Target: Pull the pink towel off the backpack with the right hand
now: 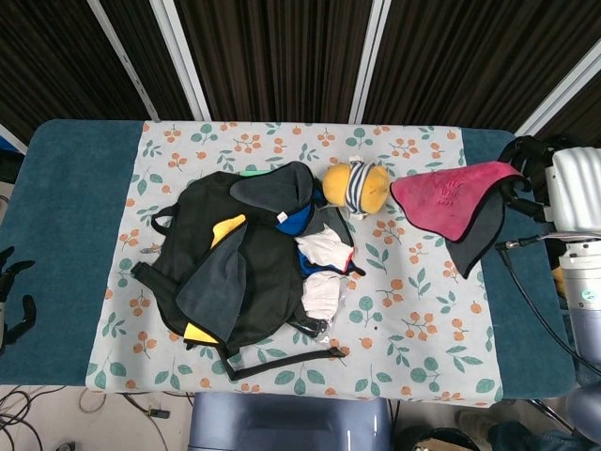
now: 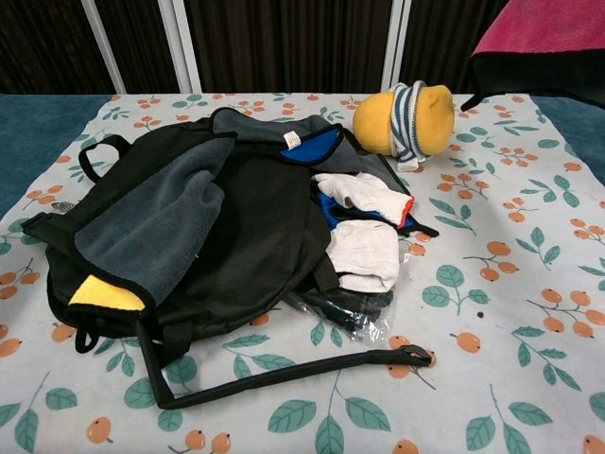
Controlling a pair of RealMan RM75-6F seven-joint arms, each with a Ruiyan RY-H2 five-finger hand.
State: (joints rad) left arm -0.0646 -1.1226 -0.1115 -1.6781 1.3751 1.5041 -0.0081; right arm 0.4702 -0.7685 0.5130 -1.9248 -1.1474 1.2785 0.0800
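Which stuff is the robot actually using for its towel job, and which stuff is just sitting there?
For the job:
- pink towel, held up clear of the bag
- backpack
- right hand, holding the towel

Just lying about:
- yellow plush toy with a striped band
- white cloths at the backpack's opening
- left hand, idle at the table's edge

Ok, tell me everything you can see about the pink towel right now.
The pink towel is a soft, fleecy-looking cloth, bright pink on one face and dark grey on the other, with a dark edge. The right hand holds it by one edge, so it hangs lifted over the right end of the table, right of the yellow plush toy. It is clear of the backpack. Faint embossed marks show on the pink face. In the chest view only its lower edge shows at the top right.
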